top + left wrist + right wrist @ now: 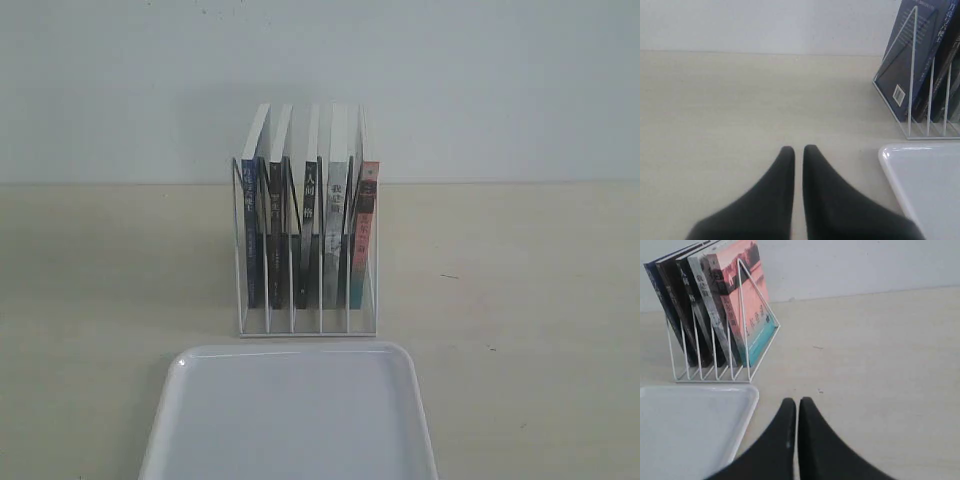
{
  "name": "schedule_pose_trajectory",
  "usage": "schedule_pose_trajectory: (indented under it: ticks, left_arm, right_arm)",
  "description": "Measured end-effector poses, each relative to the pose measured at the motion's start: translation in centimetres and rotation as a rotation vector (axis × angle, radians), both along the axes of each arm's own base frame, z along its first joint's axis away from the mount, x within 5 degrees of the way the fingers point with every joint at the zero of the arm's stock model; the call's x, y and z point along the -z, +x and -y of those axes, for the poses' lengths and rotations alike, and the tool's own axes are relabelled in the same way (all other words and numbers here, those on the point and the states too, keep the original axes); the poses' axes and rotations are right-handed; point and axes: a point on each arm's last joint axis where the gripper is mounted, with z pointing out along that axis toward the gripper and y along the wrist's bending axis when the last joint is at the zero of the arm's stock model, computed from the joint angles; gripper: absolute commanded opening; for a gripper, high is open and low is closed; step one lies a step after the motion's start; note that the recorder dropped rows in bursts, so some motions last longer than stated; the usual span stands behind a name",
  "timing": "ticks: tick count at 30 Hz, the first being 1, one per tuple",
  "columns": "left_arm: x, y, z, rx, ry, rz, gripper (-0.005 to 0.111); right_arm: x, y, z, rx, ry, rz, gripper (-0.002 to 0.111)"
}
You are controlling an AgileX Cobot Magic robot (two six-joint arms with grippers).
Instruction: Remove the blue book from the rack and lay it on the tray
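Note:
The white wire rack point(306, 328) stands mid-table with several upright books. The blue book point(250, 225) fills its leftmost slot, dark blue spine with white characters facing the camera; its blue cover point(910, 65) shows in the left wrist view, and its spine point(660, 305) in the right wrist view. The white tray point(290, 420) lies flat in front of the rack, with nothing on it. My left gripper point(798, 148) is shut over bare table, left of the tray point(925, 185). My right gripper point(797, 400) is shut over bare table, right of the tray point(690, 430). Neither gripper shows in the exterior view.
Black-spined books point(307, 230), a grey one point(334, 235) and a pink-and-teal book point(364, 235) fill the other slots. A pale wall runs close behind the rack. Light wooden tabletop point(520, 280) stretches to both sides.

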Motion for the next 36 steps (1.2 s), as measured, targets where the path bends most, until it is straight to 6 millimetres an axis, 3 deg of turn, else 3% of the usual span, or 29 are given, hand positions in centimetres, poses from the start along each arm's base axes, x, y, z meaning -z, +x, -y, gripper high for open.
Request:
schedule_pose_trajectory:
  ticks: [9, 18, 21, 24, 26, 28, 32, 36]
  left_arm:
    - [0.0, 0.0, 0.0, 0.000, 0.000, 0.000, 0.006]
    - [0.0, 0.0, 0.0, 0.000, 0.000, 0.000, 0.006]
    - [0.0, 0.0, 0.0, 0.000, 0.000, 0.000, 0.006]
    - [0.0, 0.0, 0.0, 0.000, 0.000, 0.000, 0.006]
    - [0.0, 0.0, 0.0, 0.000, 0.000, 0.000, 0.006]
    - [0.0, 0.0, 0.0, 0.000, 0.000, 0.000, 0.006]
    - [0.0, 0.0, 0.0, 0.000, 0.000, 0.000, 0.006]
    - [0.0, 0.0, 0.0, 0.000, 0.000, 0.000, 0.006]
  right_arm:
    - [-1.6, 0.4, 0.4, 0.053, 0.050, 0.174, 0.001]
    - [-5.8, -0.2, 1.8, 0.175, 0.317, 0.598, 0.001]
    - [-8.2, -1.0, 2.2, 0.179, 0.381, 0.705, 0.001]
    - [-12.7, -1.6, 2.2, 0.173, 0.366, 0.767, 0.001]
    - [-18.1, -0.4, 1.3, 0.124, 0.266, 0.641, 0.001]
    - [-20.2, 2.2, 0.0, 0.059, 0.173, 0.404, 0.001]
    - [-19.1, 6.3, -2.0, -0.048, 0.032, -0.069, 0.001]
    - [-17.5, 7.5, -2.6, -0.089, -0.048, -0.213, 0.001]
